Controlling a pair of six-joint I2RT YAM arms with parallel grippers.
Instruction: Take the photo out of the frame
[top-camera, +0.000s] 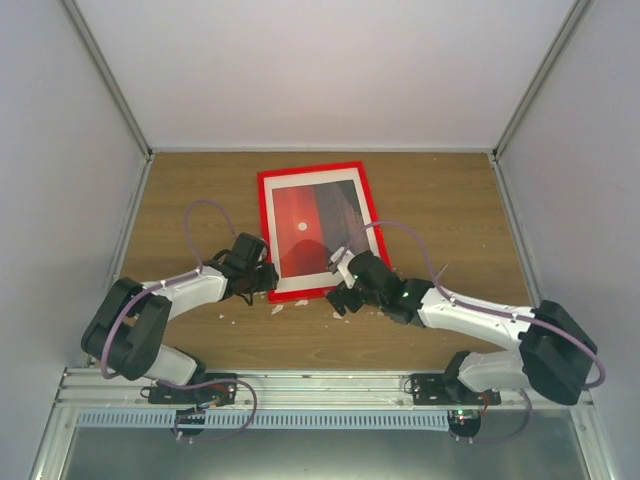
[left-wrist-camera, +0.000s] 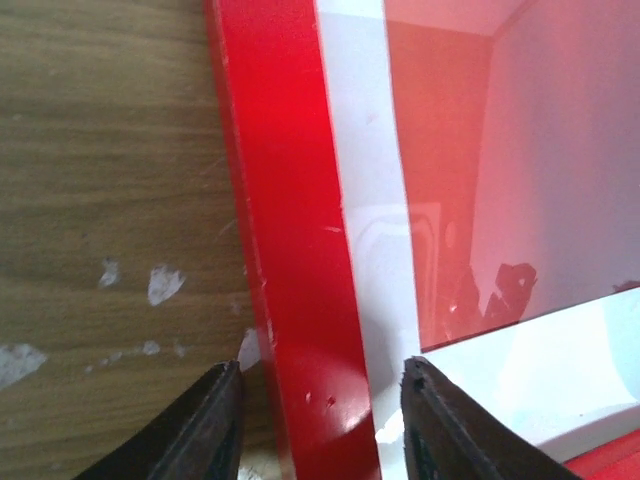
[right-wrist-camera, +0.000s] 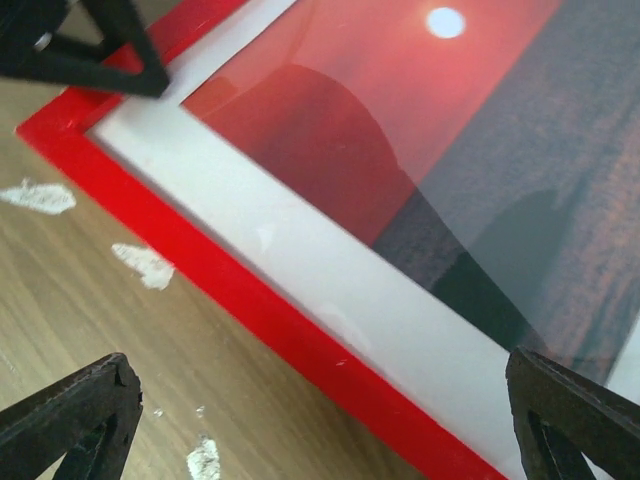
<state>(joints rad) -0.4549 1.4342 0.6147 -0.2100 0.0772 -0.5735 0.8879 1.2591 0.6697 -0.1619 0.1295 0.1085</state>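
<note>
The frame (top-camera: 264, 215), bright red rimmed, lies face up in the middle of the wooden table. The photo (top-camera: 312, 225), a red-orange sunset with a small white sun, sits inside it behind a white mat border (top-camera: 316, 179). My left gripper (top-camera: 266, 282) is open at the frame's near left corner. In the left wrist view its jaws (left-wrist-camera: 322, 372) straddle the red rim (left-wrist-camera: 290, 250) without gripping it. My right gripper (top-camera: 343, 293) is open wide over the frame's near edge. In the right wrist view it (right-wrist-camera: 320, 385) spans the rim (right-wrist-camera: 250, 310), the mat and the photo (right-wrist-camera: 450, 120).
White scuff marks (top-camera: 285, 307) dot the wood (top-camera: 180, 190) near the frame's near edge. Grey walls close in the table on the left, right and far sides. A metal rail (top-camera: 320, 385) with both arm bases runs along the near edge. One left finger (right-wrist-camera: 95, 45) shows in the right wrist view.
</note>
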